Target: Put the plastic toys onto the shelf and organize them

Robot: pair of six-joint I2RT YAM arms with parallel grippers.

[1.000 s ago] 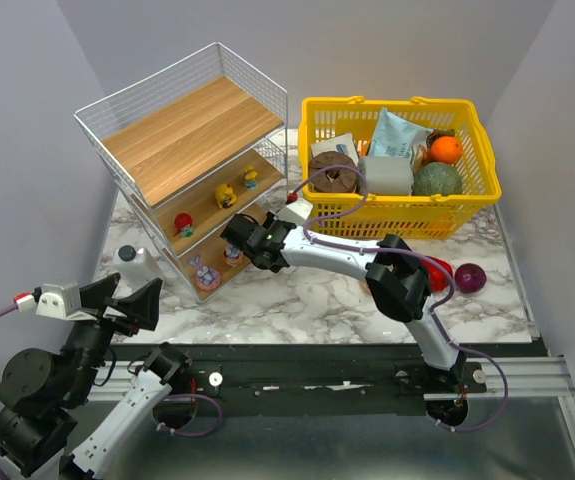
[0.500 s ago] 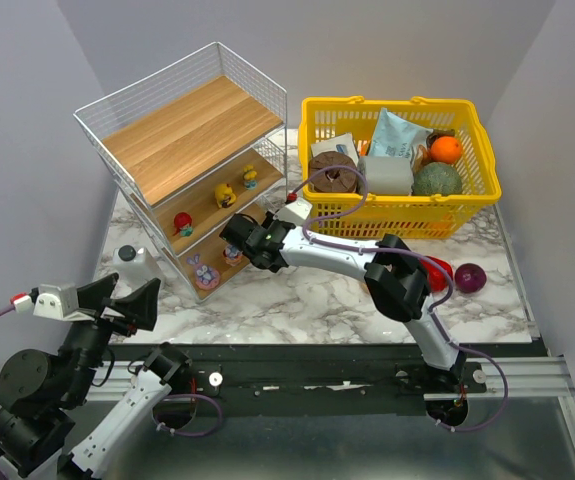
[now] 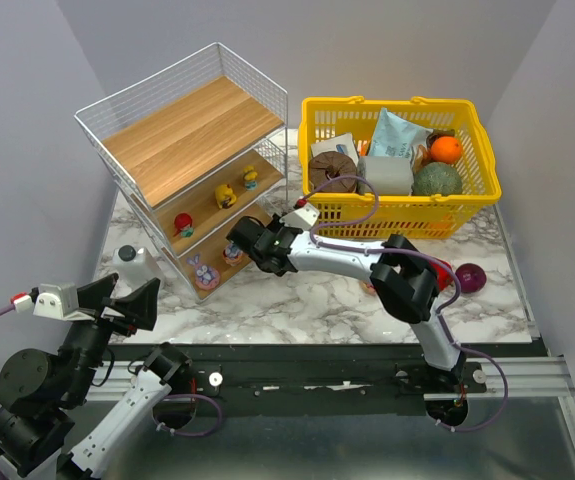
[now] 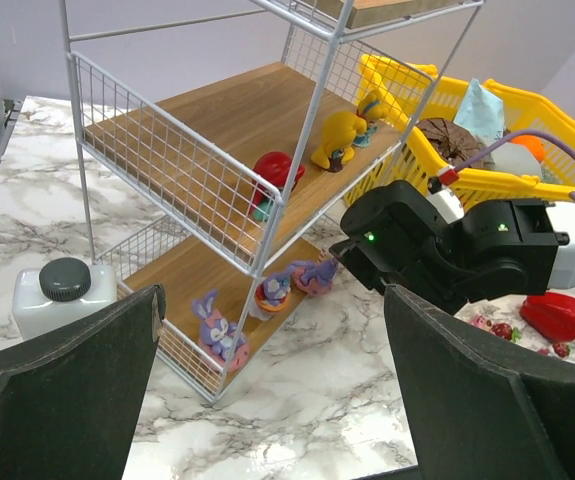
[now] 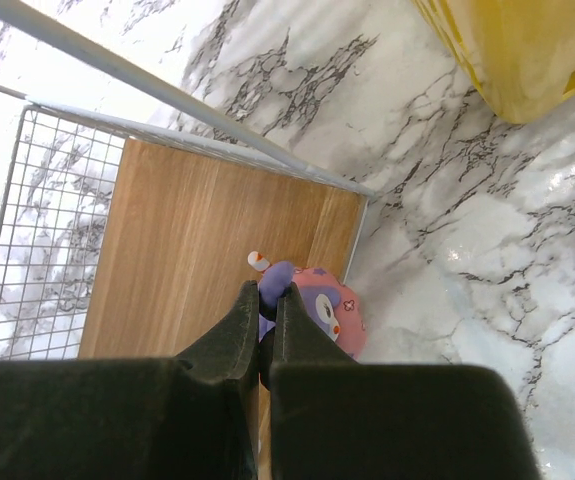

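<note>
Shelf (image 5: 197,250): wrist-view right gripper (image 5: 265,300) touches toy (image 5: 319,312)

Marble table (image 3: 297,297), shelf (image 3: 187,135), basket (image 3: 407,216), bottle (image 3: 137,266)

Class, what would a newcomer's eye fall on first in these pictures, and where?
The bright yellow basket, full, stands back right on the marble table. Left of it is the slanted white wire shelf. At its bottom board the right pincer, shut, sits at a purple-and-pink toy.
</note>
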